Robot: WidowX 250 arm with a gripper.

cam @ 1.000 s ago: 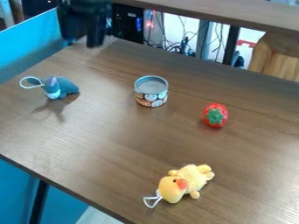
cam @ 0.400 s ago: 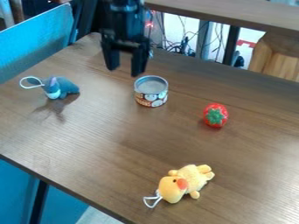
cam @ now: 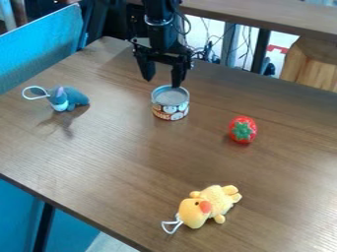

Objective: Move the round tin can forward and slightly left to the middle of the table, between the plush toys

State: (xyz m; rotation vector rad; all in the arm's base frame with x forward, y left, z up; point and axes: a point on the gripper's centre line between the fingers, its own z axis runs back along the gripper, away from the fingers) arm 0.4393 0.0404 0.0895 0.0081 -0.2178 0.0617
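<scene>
1. The brown wood-grain table (cam: 118,157) has pale glare towards the right and a smudgy dark shadow beside the blue-grey plush toy (cam: 74,97)
2. Behind it are a blue panel (cam: 39,54) at the left, tangled cables (cam: 205,48), a second wooden top (cam: 263,19) and a light wooden piece (cam: 316,66) at the upper right
3. The front-left edge slants down to the lower middle, with a dark leg (cam: 43,226) beneath; the yellow plush duck (cam: 197,211) lies near that edge, its white loop towards it
4. A broad stretch of wood separates the duck from the can (cam: 170,111); bare wood also lies between can and plush toy, and a narrower strip between can and red strawberry (cam: 243,130)
5. The can stands upright in the upper middle, well in from the front-left edge
6. The gripper (cam: 162,82) hangs at the can's far side, its claw spread wide with nothing held; I cannot tell whether a tip touches the rim
</scene>
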